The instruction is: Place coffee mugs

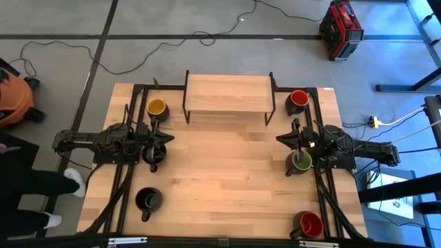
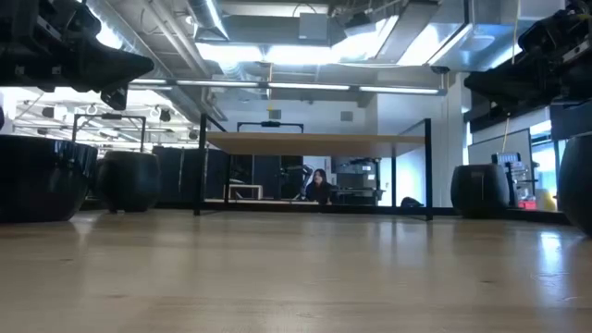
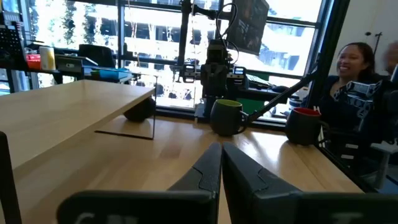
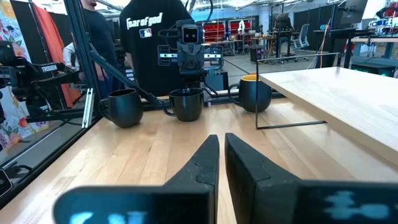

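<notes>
Left arm: stretched in from the table's left edge, lying level, with the left gripper pointing toward the centre; its fingers are pressed together on nothing.
Right arm: mirrors it from the right edge, the right gripper aimed inward, its fingers nearly touching and holding nothing.
Shelf: a small wooden stand on dark legs at the middle of the far edge, bare on top.
Left-side mugs: yellow mug near the shelf's left end; black mug just beside the left gripper; second black mug nearer the front edge.
Right-side mugs: red mug by the shelf's right end; green mug just beside the right wrist; second red mug at the front right corner.
Table: light wood, its middle open between the two grippers.
</notes>
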